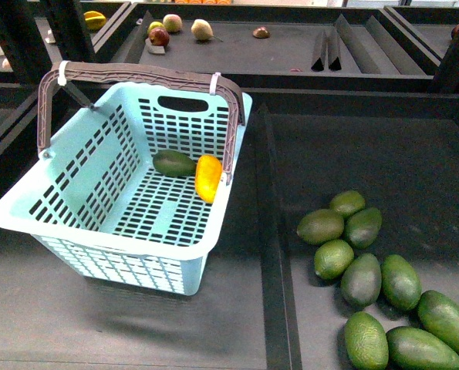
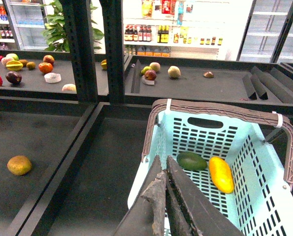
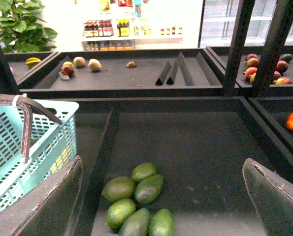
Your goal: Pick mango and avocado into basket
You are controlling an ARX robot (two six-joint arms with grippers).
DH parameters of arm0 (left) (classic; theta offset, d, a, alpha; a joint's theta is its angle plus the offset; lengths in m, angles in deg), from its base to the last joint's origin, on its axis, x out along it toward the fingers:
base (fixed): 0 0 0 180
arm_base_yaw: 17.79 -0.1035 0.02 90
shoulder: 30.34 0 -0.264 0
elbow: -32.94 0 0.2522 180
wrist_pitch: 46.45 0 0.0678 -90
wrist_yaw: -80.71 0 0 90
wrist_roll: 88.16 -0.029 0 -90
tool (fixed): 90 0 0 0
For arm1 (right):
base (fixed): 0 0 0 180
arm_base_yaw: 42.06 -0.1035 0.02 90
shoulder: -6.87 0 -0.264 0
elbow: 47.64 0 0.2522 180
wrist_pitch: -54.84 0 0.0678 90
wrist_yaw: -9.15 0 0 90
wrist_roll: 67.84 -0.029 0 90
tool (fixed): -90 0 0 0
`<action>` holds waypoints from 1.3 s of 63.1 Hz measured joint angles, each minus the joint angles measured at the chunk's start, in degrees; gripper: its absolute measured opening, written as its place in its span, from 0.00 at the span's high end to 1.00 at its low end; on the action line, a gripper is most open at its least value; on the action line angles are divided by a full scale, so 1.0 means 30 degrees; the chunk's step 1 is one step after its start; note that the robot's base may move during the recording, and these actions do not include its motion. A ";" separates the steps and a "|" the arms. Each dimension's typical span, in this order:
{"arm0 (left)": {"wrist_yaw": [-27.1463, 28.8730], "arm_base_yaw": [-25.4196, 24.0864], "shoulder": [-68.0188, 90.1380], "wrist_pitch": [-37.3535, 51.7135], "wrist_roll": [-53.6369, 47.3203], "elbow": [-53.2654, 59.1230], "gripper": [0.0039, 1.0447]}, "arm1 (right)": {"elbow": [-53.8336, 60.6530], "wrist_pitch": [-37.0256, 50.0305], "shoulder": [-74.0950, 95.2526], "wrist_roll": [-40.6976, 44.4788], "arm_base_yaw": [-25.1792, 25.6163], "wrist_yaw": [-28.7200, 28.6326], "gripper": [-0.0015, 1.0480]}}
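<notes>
The mango (image 1: 208,178) and one avocado (image 1: 173,163) lay touching on the floor of the basket (image 1: 98,231), near its right wall under the brown handle (image 1: 136,75). A pile of avocados (image 1: 368,281) lay in the tray to the right. The left gripper (image 2: 164,189) hung clenched in front of the basket, holding nothing. The right gripper (image 3: 161,196) stood wide open above the pile.

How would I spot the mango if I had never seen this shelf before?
Look for the pale aqua basket with the brown handle, left of the pile of loose avocados. Two fruits lie inside on its slotted floor, touching. The mango is the yellow-orange one nearer the pile; the avocado next to it is dark green.
</notes>
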 joint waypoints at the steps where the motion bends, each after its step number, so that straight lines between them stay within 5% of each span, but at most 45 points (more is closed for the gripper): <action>1: 0.0000 0.0000 -0.0277 -0.0240 0.0000 0.0000 0.98 | 0.0000 0.0000 0.0000 0.0000 0.0000 0.0000 0.08; 51: 0.0000 -0.0007 -0.9049 -0.8655 0.0000 0.0007 0.98 | 0.0000 0.0000 0.0000 0.0000 0.0000 0.0000 0.08; 57: 0.0000 -0.0007 -1.1744 -1.1810 -0.0007 0.0000 0.98 | 0.0000 0.0000 0.0000 0.0000 0.0000 0.0007 0.08; 82: 0.0007 -0.0007 -1.2356 -1.2058 -0.0007 0.0000 0.98 | 0.0000 0.0000 0.0000 0.0000 0.0000 0.0000 0.08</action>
